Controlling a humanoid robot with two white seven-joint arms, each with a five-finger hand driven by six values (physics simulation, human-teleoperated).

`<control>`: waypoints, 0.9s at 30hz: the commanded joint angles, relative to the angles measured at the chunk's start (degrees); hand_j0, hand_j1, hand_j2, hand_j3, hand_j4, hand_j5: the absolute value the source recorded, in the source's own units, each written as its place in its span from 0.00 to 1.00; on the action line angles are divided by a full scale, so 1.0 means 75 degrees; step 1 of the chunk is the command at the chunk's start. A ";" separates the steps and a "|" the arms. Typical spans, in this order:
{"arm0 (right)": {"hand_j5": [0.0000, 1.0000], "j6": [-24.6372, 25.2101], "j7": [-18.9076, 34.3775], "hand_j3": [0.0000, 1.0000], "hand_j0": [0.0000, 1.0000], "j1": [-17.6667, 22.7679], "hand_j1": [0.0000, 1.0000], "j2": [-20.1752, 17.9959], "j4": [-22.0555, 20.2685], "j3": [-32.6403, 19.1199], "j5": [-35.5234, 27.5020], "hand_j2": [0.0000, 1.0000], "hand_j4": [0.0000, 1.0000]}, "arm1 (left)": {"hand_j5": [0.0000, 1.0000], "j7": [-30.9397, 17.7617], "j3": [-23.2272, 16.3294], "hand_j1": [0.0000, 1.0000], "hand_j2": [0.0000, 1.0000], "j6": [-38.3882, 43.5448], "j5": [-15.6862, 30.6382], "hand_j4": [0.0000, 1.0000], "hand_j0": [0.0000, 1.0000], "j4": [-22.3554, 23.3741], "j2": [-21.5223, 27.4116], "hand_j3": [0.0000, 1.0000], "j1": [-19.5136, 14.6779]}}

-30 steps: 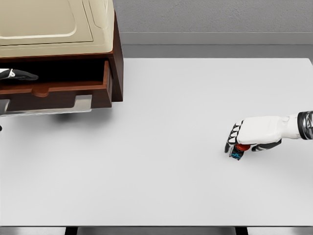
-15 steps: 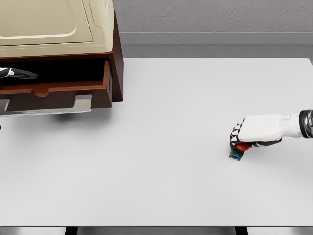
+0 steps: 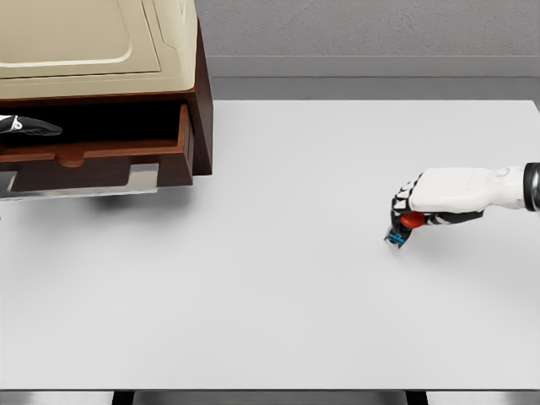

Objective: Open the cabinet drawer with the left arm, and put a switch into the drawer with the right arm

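Right hand curled around the switch, now raised clear of the white table and shifted slightly up and left since a second ago; lifted, ready for carrying. Drawer of the cabinet already pulled open at far left; left hand barely visible inside, fingers impossible to judge.

A white table fills most of the frame, its surface plain and smooth. Along the top of the frame, behind the table's far edge, runs a grey textured wall with a paler grey band below it. Dark table legs show at the bottom edge.
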 commanded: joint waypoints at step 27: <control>0.50 0.0022 -0.0003 0.50 0.50 -0.1746 0.50 0.2709 0.0405 -0.0279 -0.0786 0.50 0.50 | 1.00 0.0002 -0.0014 1.00 1.00 0.0015 0.0025 1.00 1.00 0.0011 0.0011 1.00 0.0000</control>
